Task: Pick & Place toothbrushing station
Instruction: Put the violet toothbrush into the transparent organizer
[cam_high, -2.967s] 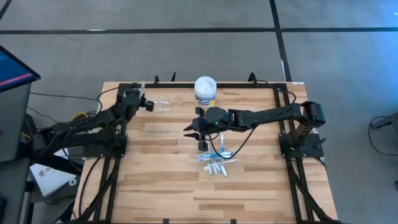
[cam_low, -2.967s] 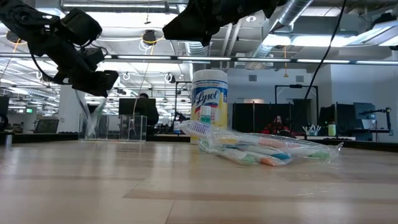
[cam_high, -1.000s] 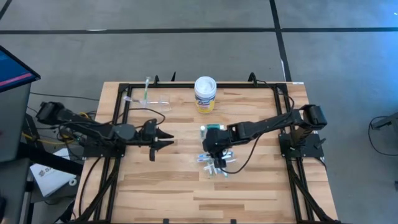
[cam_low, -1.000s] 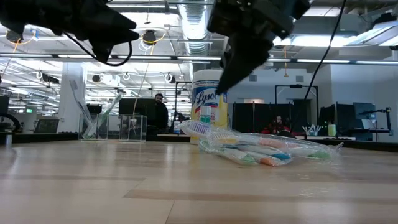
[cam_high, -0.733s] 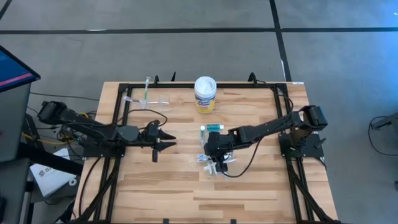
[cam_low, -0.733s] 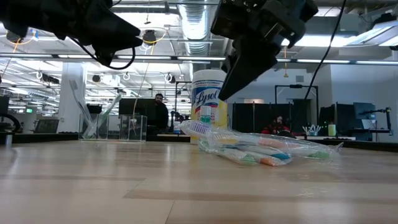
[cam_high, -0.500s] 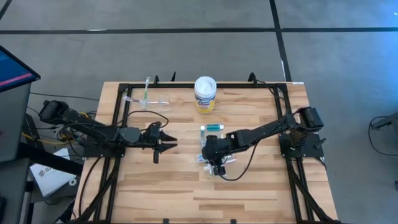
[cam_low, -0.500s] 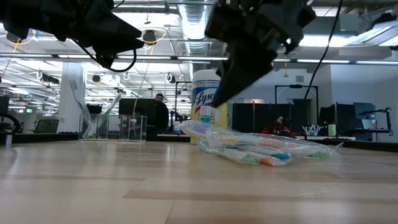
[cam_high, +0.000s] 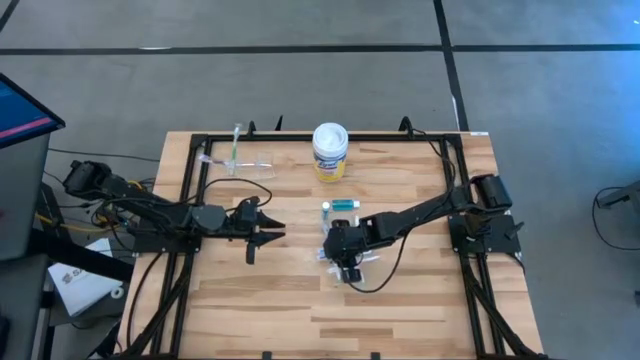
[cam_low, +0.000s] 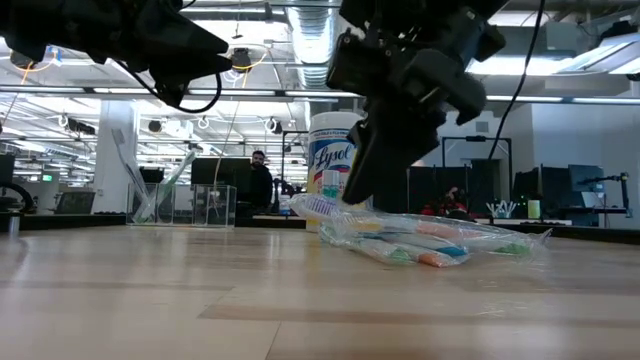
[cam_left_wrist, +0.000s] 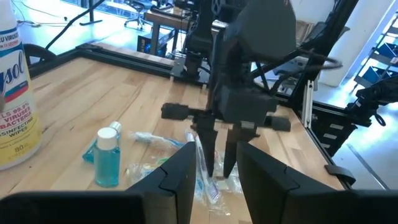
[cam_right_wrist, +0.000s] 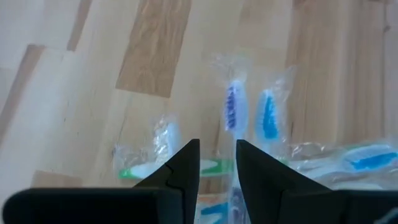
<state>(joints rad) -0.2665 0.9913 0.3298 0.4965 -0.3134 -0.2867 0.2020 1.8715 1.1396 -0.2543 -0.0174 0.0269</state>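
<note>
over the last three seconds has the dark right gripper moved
Yes. The right gripper went away from the white-lidded round tub, down onto the wrapped toothbrushes.

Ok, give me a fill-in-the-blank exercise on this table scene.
1. The right gripper hangs over the wrapped ____ pile.
2. Two toothbrushes stand in the clear ____ at the table's far left.
3. The tub has a ____ lid.
4. The small bottle holds ____ liquid.

Missing words: toothbrush; cup; white; blue
</note>
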